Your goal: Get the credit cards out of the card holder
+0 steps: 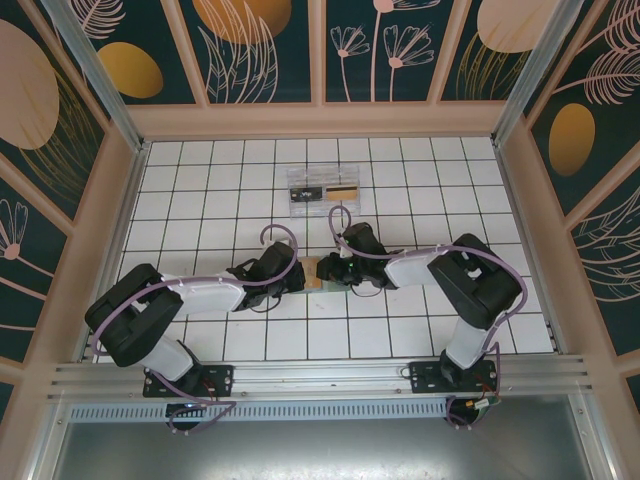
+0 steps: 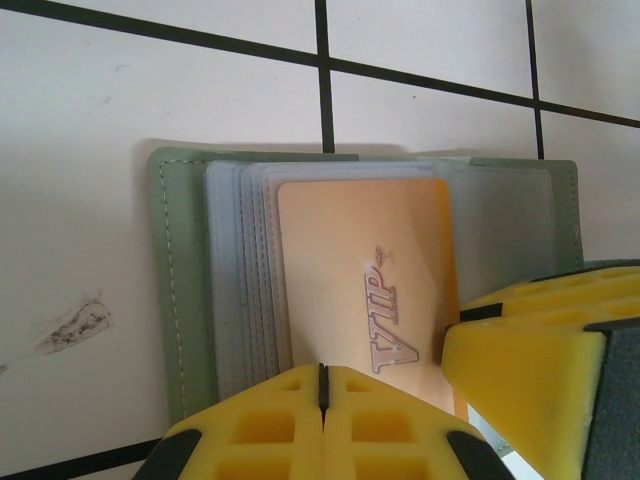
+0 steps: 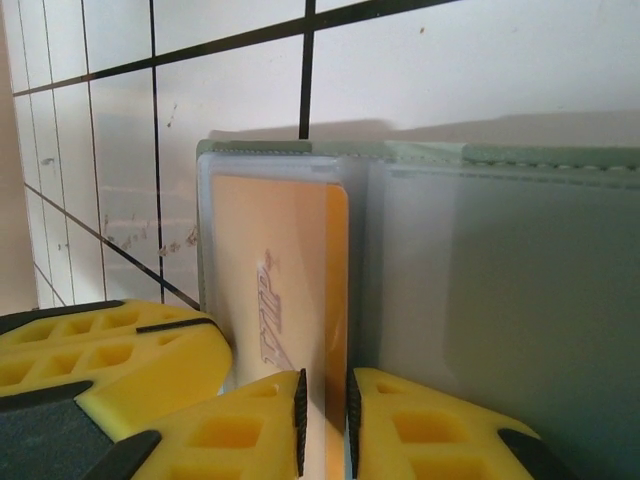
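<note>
Sage-green stitched card holder (image 2: 165,300) is lying open on glossy white tiles (image 2: 90,150), mid-table. Right gripper (image 3: 325,410) is closing on the rigid orange VIP card (image 3: 280,270) at its 6 o'clock edge; the card is apparently sitting in a frosted plastic sleeve (image 3: 500,300). Left gripper (image 2: 322,385), jaws pressed together, is resting over the holder's 6 o'clock edge. Extraction is looking barely begun. Whether the other sleeves are holding cards cannot be told.

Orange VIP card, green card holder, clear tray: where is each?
orange VIP card (image 2: 340,240), left wrist view, plain face above the lettering.
green card holder (image 2: 180,290), left wrist view, left cover edge.
clear tray (image 1: 325,172), top external view, far rim.
</note>
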Available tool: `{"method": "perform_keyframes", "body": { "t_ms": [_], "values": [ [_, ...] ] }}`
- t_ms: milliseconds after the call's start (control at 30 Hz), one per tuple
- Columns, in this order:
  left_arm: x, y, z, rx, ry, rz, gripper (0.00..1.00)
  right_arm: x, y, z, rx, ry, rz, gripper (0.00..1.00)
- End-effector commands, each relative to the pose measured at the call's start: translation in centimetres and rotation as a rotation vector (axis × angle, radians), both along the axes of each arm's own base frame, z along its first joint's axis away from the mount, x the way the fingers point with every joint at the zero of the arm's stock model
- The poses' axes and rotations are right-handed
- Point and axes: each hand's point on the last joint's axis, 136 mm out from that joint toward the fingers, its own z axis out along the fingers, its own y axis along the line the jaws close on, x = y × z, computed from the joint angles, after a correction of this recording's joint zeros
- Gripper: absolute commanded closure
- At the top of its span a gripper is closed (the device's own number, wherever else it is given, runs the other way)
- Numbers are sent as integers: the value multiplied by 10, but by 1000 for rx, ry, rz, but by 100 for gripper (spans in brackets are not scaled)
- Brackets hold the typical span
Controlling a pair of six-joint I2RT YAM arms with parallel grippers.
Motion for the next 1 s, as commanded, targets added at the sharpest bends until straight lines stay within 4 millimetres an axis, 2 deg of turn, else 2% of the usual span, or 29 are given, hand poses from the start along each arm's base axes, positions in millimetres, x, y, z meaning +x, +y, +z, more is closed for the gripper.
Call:
{"method": "perform_keyframes", "body": {
  "t_ms": [0,267,567,700,833,967],
  "values": [
    [-10,8,-15,30,47,4,100,-1,4,1,60,24,7,81],
    [-9,9,-12,31,40,7,100,-1,-4,0,94,45,-9,99],
    [-7,16,-3,49,15,30,100,-2,-18,-10,92,71,-42,100],
    [-7,18,-6,60,18,36,100,-3,-26,-16,79,85,-63,100],
    [-7,16,-8,57,24,30,100,-3,-27,-16,75,85,-64,100],
    [-5,12,2,40,4,19,100,-3,-28,-17,68,82,-65,100]
  ]
}}
